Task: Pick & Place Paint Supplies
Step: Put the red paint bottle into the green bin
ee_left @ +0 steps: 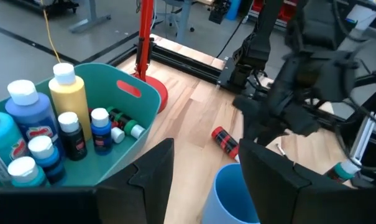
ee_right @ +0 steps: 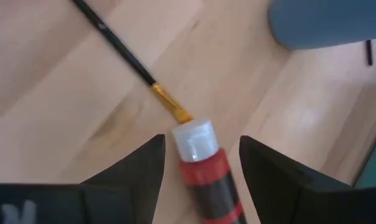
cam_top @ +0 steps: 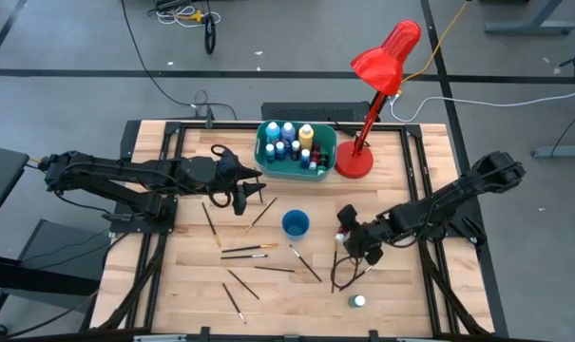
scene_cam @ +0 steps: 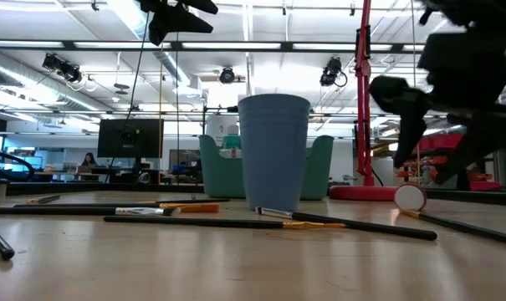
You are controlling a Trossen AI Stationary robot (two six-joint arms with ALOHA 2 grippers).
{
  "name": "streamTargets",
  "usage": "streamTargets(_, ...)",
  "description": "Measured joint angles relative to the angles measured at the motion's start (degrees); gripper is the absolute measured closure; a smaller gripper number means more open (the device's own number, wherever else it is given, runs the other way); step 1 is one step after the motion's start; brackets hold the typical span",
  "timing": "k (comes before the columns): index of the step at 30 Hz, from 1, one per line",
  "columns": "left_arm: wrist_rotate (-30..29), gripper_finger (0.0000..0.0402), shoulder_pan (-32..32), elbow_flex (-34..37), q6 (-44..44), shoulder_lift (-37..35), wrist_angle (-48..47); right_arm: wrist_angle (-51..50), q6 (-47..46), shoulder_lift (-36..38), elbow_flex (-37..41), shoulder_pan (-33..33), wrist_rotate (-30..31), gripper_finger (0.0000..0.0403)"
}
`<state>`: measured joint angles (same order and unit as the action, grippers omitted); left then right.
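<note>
My right tool (ee_right: 200,165) fingers apart, straddling red bottle (ee_right: 207,171) lying on table (ee_right: 63,106) near blue cup (cam_top: 295,223). Risk: round bottle rolls, brush (ee_right: 128,68) at cap gets pinched. Left tool (cam_top: 252,193) apart, empty, beside tub (cam_top: 265,157).

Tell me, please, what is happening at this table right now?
Two dark robot arms are sorting paint supplies on a wooden table. The right gripper is open, its fingers either side of a red paint bottle with a white cap lying beside the blue plastic cup. The left gripper hangs open between the cup and the teal rectangular tub, which already holds several bottles. Thin paintbrushes and a green bottle lie loose on the table. A red desk lamp stands next to the tub.
</note>
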<state>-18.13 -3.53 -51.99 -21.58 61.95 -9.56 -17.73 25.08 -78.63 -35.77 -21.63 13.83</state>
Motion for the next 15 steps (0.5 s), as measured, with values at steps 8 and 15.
streamTargets(8, 0.0, 0.0212, 0.0, 0.0, -3.8, 0.0, 0.0, 11.5, 9.9, -3.7, 5.3, 7.3, -7.0, 0.0192)
streamTargets(15, -0.1, 0.0212, 0.0, 0.0, -4.5, 0.0, 0.0, 15.3, 17.1, -8.3, 4.9, 11.3, -9.8, 0.02)
